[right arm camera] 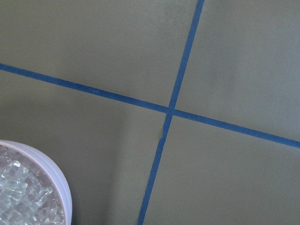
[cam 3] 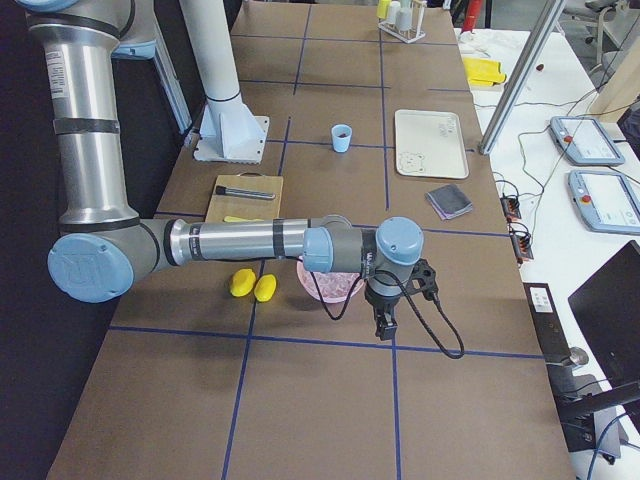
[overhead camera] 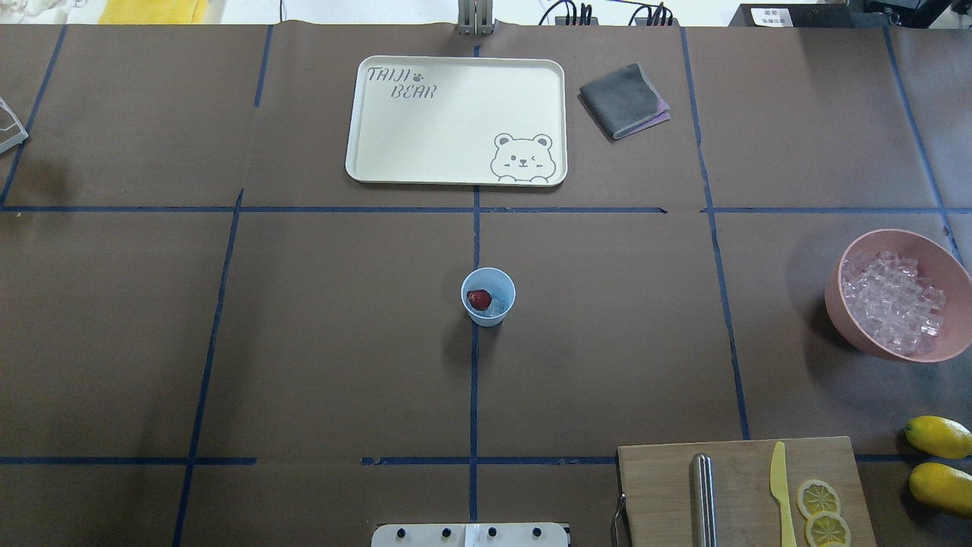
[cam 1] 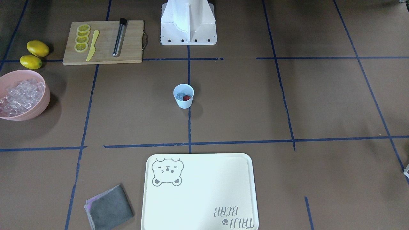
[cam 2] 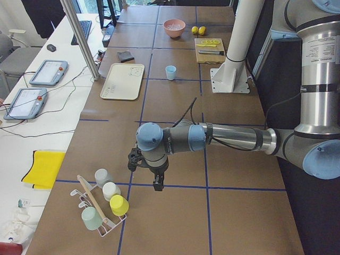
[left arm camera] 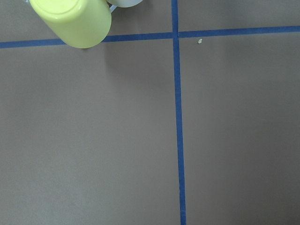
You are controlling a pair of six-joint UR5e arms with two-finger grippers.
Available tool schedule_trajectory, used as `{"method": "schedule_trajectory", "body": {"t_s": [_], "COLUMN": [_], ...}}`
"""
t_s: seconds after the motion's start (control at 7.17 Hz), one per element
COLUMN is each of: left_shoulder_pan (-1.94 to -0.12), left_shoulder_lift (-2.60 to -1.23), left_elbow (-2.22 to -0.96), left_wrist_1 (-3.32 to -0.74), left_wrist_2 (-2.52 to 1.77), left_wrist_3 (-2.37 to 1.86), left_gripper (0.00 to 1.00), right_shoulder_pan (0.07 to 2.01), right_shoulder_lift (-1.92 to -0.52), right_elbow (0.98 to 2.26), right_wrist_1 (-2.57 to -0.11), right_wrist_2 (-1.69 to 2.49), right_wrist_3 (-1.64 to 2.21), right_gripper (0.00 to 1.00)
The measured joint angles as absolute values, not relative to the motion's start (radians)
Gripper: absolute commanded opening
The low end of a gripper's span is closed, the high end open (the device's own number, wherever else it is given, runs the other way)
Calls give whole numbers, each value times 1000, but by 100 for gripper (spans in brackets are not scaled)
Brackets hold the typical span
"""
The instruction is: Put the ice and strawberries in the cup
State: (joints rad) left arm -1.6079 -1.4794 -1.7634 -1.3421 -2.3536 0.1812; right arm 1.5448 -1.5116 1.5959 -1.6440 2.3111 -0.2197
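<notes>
Front cam: cup (cam 1: 183, 95) upright at table centre on the tape line, w/ ice (cam 1: 180, 95) and the strawberry (cam 1: 187, 97) both inside. No arm in shot. Pink bowl (cam 1: 43, 102) of spare cubes (cam 1: 19, 95) sits well apart.

Overhead: same read. Berry beside the cubes in the cup; tray (overhead camera: 456, 114) and cloth (overhead camera: 623, 99) well apart from it.

Left side cam: left gripper (cam 2: 158, 181) hangs near a cup rack (cam 2: 98, 212). Can't tell if it's parted or clenched.

Right side cam: right gripper (cam 3: 384, 322) low, just beside the pink bowl. Finger state: can't tell either.

Wrist cams: left shows a yellow cup (left arm camera: 70, 21), right the bowl rim. No fingers in frame.

I reckon filling is done and only parking is left. I'd lift the right arm straight up before swinging so it doesn't clip the bowl, and keep the left off the rack.
</notes>
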Motion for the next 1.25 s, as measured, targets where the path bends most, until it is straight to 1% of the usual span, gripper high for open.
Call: {"method": "schedule_trajectory", "body": {"t_s": [1.25], "left_shoulder_pan": [-1607], "left_shoulder_lift": [-1482], "left_elbow": [-1763], "left_wrist_1": [-1357], "left_wrist_2": [-2357], "left_wrist_3": [188], "left_gripper": [100], "right_shoulder_pan": [1544], "right_shoulder_lift": [-1547], "right_elbow": [1606], "right_wrist_1": [-1657], "right_wrist_2": [2343], "right_wrist_3": [-229], "right_gripper": [99]}}
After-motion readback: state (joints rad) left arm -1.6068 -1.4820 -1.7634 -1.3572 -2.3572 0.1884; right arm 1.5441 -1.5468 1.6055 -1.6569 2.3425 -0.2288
